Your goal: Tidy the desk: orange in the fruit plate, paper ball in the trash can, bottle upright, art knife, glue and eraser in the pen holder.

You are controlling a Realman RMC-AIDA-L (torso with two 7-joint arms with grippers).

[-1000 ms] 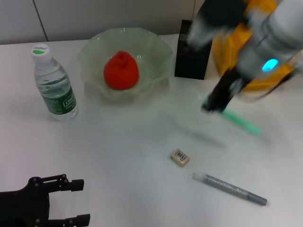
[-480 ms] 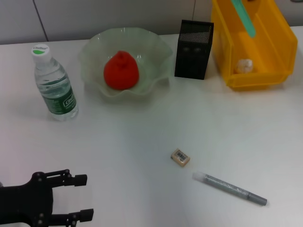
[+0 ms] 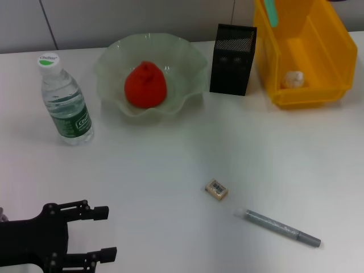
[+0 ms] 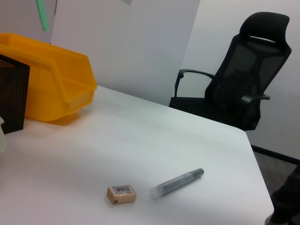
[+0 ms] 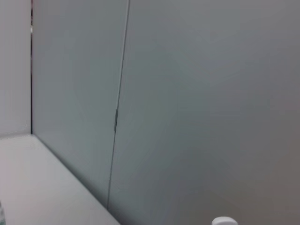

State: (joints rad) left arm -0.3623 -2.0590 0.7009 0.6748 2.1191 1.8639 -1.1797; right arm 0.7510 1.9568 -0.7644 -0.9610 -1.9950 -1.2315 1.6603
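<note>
The orange (image 3: 146,84) lies in the fruit plate (image 3: 187,60). The bottle (image 3: 63,102) stands upright at the far left. The paper ball (image 3: 292,78) lies in the yellow trash can (image 3: 318,94). The black mesh pen holder (image 3: 232,60) stands between the plate and the can. The eraser (image 3: 216,189) and a grey pen-shaped tool (image 3: 281,227) lie on the table; both show in the left wrist view, the eraser (image 4: 122,194) beside the tool (image 4: 177,183). A green stick (image 3: 272,11) hangs at the top edge above the can. My left gripper (image 3: 107,233) is open and empty at the near left. My right gripper is out of view.
A black office chair (image 4: 239,84) stands past the table's right edge. The trash can (image 4: 56,89) and the pen holder (image 4: 11,93) also show in the left wrist view. The right wrist view shows mostly a grey wall.
The right arm has lifted out of view, taking the green stick up from over the table to the top edge above the trash can. My left gripper has crept a little to the right.
</note>
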